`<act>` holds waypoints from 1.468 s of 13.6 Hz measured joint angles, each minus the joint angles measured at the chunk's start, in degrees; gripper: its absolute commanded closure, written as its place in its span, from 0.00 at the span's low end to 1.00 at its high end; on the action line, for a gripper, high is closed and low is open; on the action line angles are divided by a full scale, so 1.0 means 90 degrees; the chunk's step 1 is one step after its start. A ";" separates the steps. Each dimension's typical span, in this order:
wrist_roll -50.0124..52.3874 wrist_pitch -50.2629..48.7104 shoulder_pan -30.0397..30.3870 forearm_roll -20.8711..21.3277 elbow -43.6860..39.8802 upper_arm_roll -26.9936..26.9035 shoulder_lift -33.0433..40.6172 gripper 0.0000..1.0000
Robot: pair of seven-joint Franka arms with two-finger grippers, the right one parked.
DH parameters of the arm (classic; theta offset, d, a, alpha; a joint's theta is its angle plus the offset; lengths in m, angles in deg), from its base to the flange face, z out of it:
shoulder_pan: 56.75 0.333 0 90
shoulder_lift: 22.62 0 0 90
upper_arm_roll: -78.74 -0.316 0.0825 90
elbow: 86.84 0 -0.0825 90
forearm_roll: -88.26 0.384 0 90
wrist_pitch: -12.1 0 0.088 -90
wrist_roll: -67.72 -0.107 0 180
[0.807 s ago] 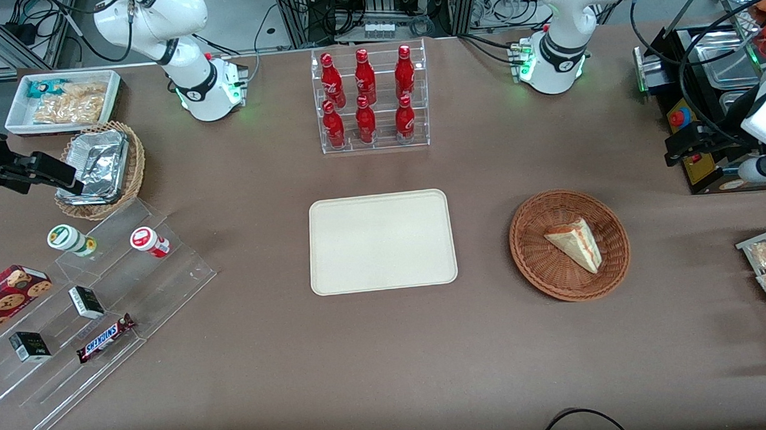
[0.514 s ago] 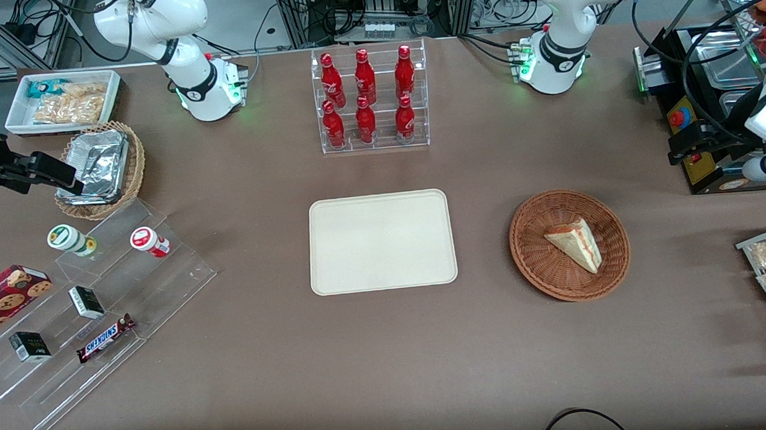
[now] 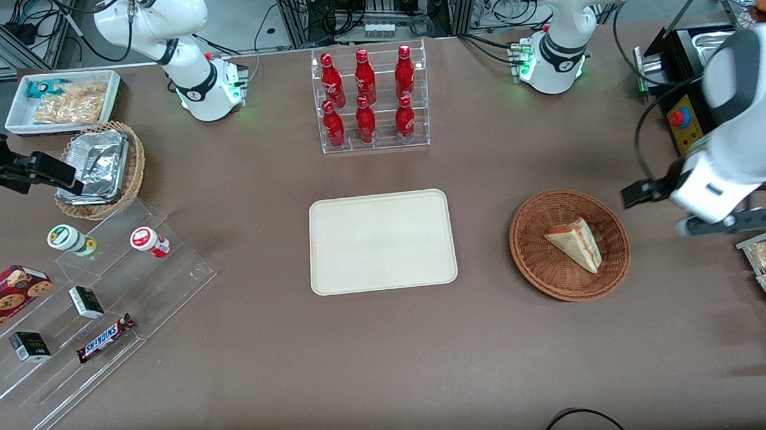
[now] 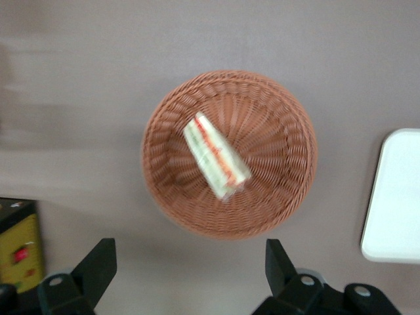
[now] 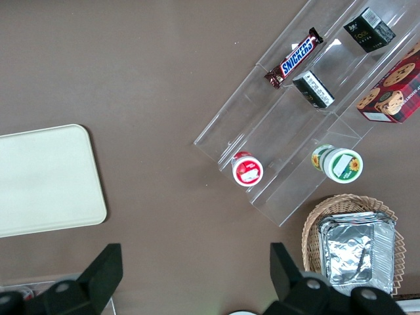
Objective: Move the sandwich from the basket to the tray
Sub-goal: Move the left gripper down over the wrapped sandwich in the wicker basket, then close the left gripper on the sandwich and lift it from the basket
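— On the worktop (image 3: 267,375), going across from the parked arm's end: what do you make out first?

— Clear stepped shelves (image 3: 96,305) with a Snickers bar (image 3: 106,337) and small jars, and at about twelve o'clock from them a tan wicker basket of foil containers (image 3: 100,168).

— And in the middle?

— The tray (image 3: 382,241), cream, flat, nothing on it. At twelve o'clock from it, farther from the front camera, stands a clear rack of red bottles (image 3: 369,97).

— Where's the sandwich?

— In the basket (image 3: 533,260), the reddish-brown round one, at three o'clock from the tray and well apart from it. The sandwich (image 3: 575,243) lies on its side near the basket's middle, its red filling edge showing, point toward five o'clock in the front view.

— The working arm?

— Its gripper (image 4: 190,262) hangs above the worktop just beside the basket's rim, toward the working arm's end. The wrist camera looks straight down on the basket, and the two dark fingers (image 4: 98,266) stand wide apart with nothing between them. It touches neither basket nor sandwich.
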 measured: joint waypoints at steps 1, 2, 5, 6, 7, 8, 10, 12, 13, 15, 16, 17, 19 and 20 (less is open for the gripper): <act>0.0471 0.0422 -0.0004 0.0001 0.0348 0.0106 -0.0005 0.00; 0.0917 0.0777 -0.0015 0.0006 0.0652 0.0175 -0.0004 0.00; 0.2194 0.2067 -0.0014 0.0019 0.1612 0.0212 0.0031 0.00; 0.2524 0.2490 -0.0013 0.0020 0.1934 0.0212 0.0034 0.00; 0.2756 0.2811 -0.0013 0.0020 0.2219 0.0212 0.0031 0.00; 0.2883 0.3060 -0.0013 0.0020 0.2442 0.0212 0.0026 0.00; 0.2980 0.3411 -0.0010 0.0020 0.2736 0.0211 -0.0011 0.00; 0.3021 0.3532 -0.0007 0.0020 0.2834 0.0206 -0.0139 0.00; 0.3038 0.3649 -0.0005 0.0020 0.2852 0.0205 -0.0238 0.00; 0.3056 0.3877 -0.0004 0.0020 0.2869 0.0205 -0.0471 0.00; 0.3063 0.3951 -0.0003 0.0020 0.2870 0.0204 -0.0590 0.01; 0.3068 0.4015 -0.0002 0.0020 0.2870 0.0199 -0.0692 0.10; 0.3084 0.4166 0.0004 0.0020 0.2869 0.0187 -0.0847 0.67; 0.3098 0.4210 0.0010 0.0020 0.2867 0.0181 -0.0891 0.85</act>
